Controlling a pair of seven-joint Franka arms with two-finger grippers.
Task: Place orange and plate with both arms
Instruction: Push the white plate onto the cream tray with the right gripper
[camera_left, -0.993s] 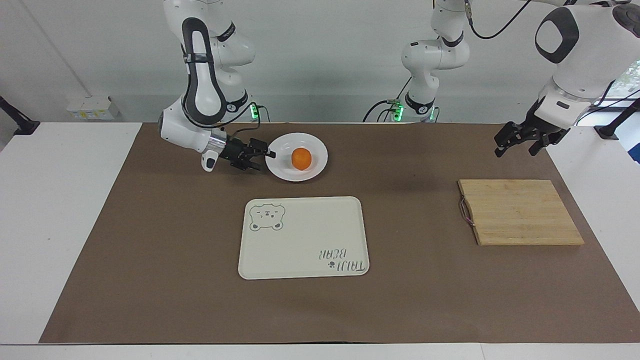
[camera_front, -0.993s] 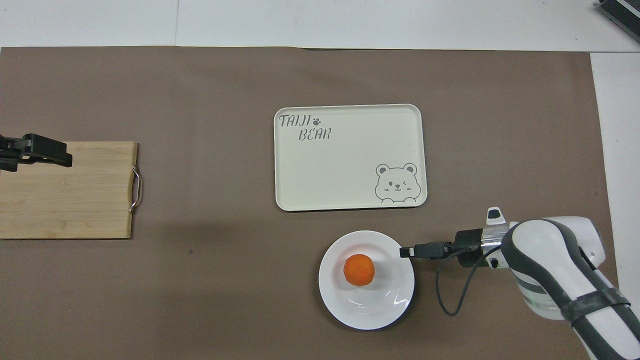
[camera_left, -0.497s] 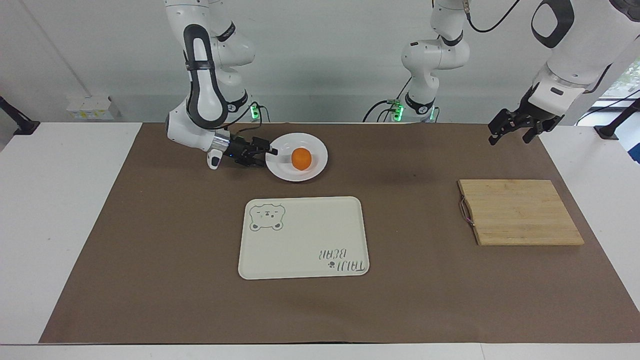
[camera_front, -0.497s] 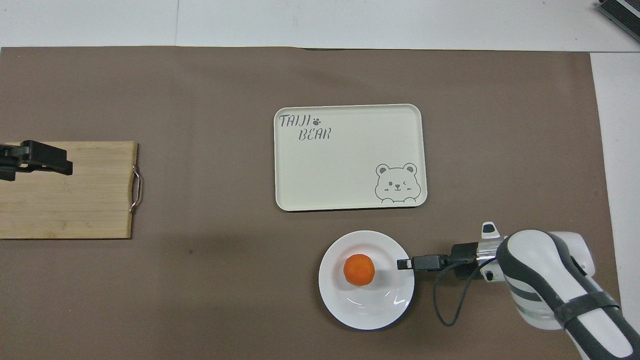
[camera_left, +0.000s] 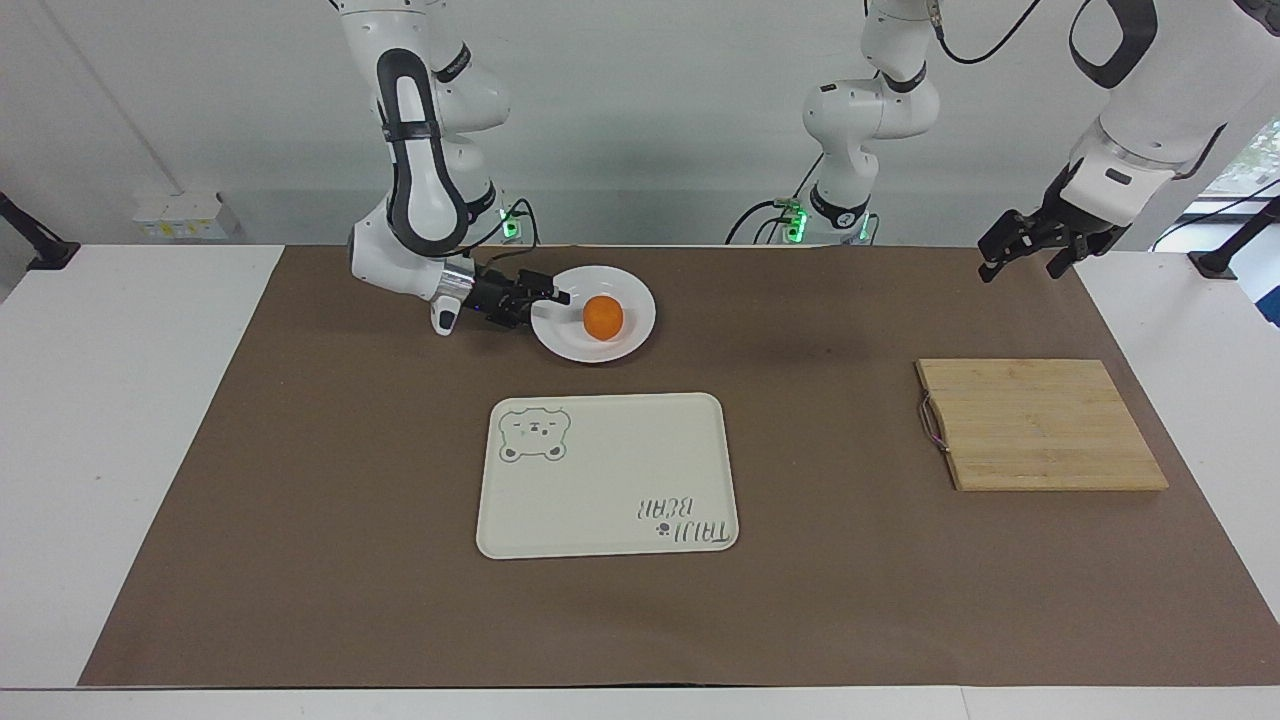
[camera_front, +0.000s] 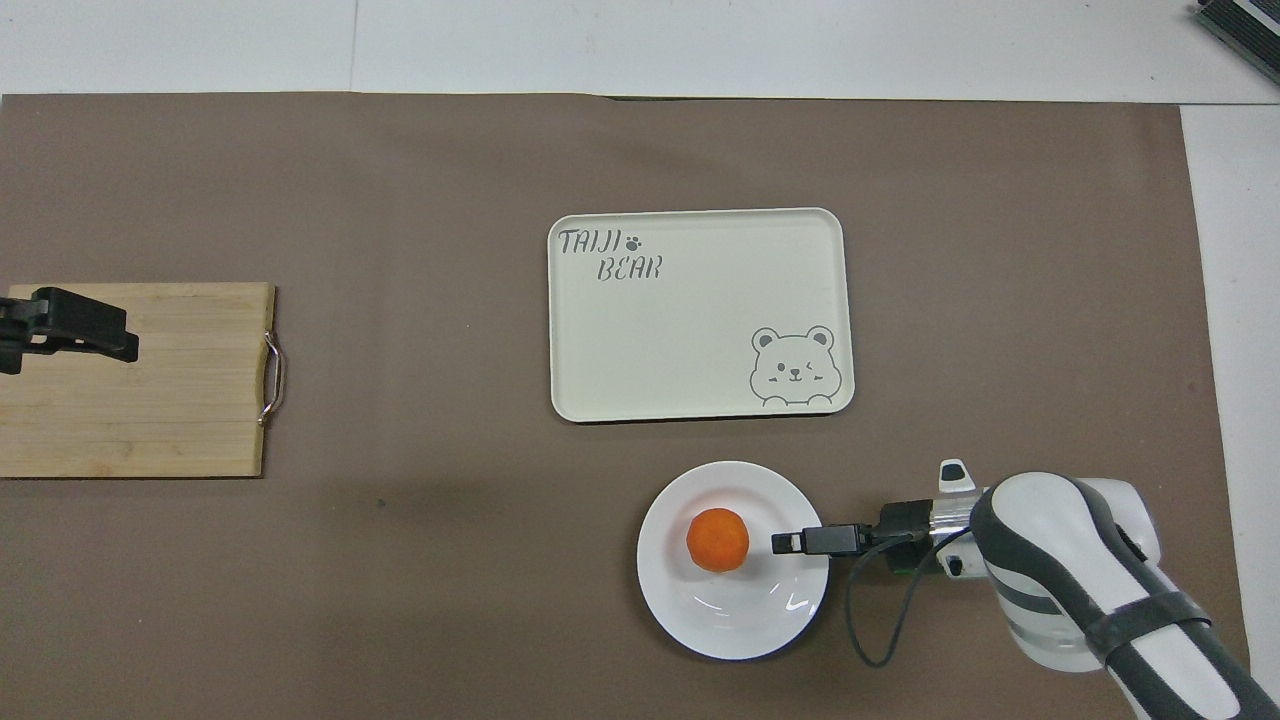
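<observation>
Overhead view cuts the left gripper (camera_front: 125, 340) off at the frame edge over the rectangular bamboo cutting board (camera_front: 170, 400); finger state cannot be told. Small round orange (camera_left: 603, 316) sits on the glossy white plate (camera_left: 630, 340), nearer the robots than the cream bear-print tray (camera_left: 600, 480). Right gripper (camera_left: 558, 296) has advanced over the plate rim since the earlier frame; its fingers are open, how wide cannot be told.
</observation>
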